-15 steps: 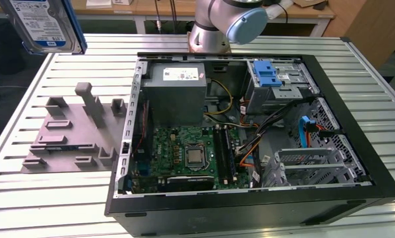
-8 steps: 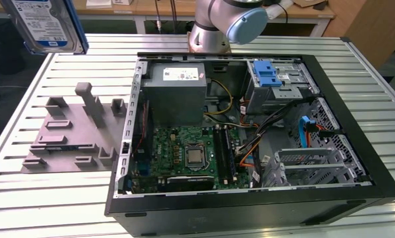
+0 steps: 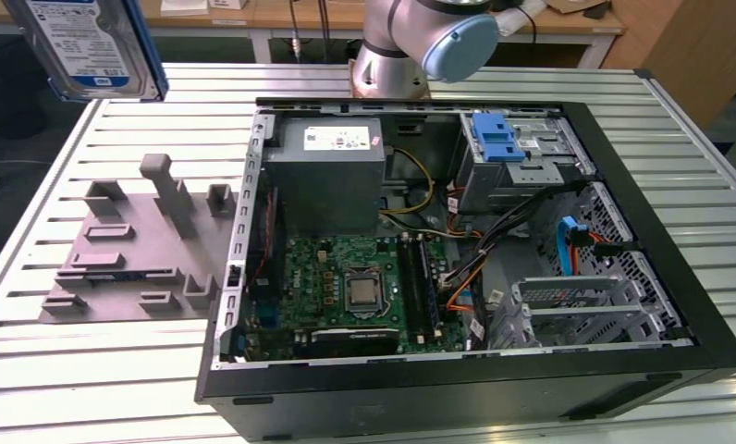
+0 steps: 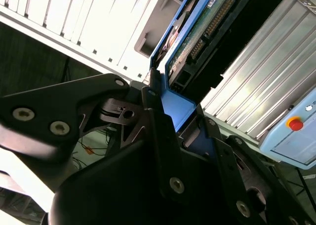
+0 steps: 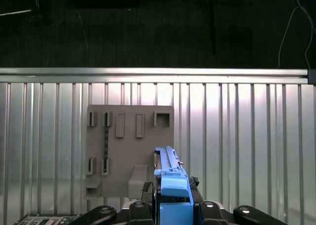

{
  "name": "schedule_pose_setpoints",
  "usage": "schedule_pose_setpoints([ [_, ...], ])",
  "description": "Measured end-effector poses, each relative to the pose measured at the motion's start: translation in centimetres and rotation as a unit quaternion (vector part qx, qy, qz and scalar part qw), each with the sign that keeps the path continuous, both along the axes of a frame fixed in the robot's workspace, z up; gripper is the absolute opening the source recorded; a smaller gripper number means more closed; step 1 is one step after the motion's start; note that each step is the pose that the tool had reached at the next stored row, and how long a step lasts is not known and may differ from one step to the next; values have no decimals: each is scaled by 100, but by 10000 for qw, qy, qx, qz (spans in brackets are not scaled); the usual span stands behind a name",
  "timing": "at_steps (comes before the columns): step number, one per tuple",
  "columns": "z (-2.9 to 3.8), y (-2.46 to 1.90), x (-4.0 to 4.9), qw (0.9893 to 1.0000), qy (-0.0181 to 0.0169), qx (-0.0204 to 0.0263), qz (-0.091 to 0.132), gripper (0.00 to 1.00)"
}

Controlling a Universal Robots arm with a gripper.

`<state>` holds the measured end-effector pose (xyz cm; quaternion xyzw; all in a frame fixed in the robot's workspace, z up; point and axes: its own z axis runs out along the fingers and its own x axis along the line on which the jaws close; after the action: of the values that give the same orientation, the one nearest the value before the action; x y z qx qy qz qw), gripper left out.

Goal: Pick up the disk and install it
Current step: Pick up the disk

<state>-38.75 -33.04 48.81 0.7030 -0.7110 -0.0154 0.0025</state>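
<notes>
The disk (image 3: 84,46), a silver hard drive with a white-and-blue label in a blue bracket, hangs high above the table at the exterior view's far left. In the second wrist view my gripper (image 4: 178,115) is shut on the disk's blue bracket (image 4: 180,106), with the green circuit board (image 4: 197,42) of the disk reaching away from the fingers (image 4: 157,118). In the first wrist view the disk (image 5: 169,178) is seen edge-on between the gripper's (image 5: 173,206) black fingers, above the grey fixture plate (image 5: 131,151).
An open computer case (image 3: 467,370) lies on the slatted metal table (image 3: 84,370), with a grey power-supply box (image 3: 331,171), a motherboard (image 3: 349,291), a blue latch on a metal cage (image 3: 516,148) and a drive cage (image 3: 578,301). The arm's base (image 3: 399,55) stands behind the case.
</notes>
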Motion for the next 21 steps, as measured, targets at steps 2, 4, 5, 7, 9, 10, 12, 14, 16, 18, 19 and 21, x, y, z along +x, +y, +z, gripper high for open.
schedule_pose_setpoints([
  [2, 0, 0, 11, 10000, 0, 0, 0, 36],
  [4, 0, 0, 21, 10000, 0, 0, 0, 36],
  [5, 0, 0, 26, 10000, 0, 0, 0, 36],
  [7, 0, 0, 36, 10000, 0, 0, 0, 36],
  [9, 0, 0, 46, 10000, 0, 0, 0, 36],
  [10, 0, 0, 50, 10000, 0, 0, 0, 36],
  [12, 0, 0, 59, 10000, 0, 0, 0, 36],
  [14, 0, 0, 69, 10000, 0, 0, 0, 36],
  [16, 0, 0, 79, 10000, 0, 0, 0, 36],
  [18, 0, 0, 89, 10000, 0, 0, 0, 36],
  [19, 0, 0, 94, 10000, 0, 0, 0, 36],
  [21, 0, 0, 104, 10000, 0, 0, 0, 36],
])
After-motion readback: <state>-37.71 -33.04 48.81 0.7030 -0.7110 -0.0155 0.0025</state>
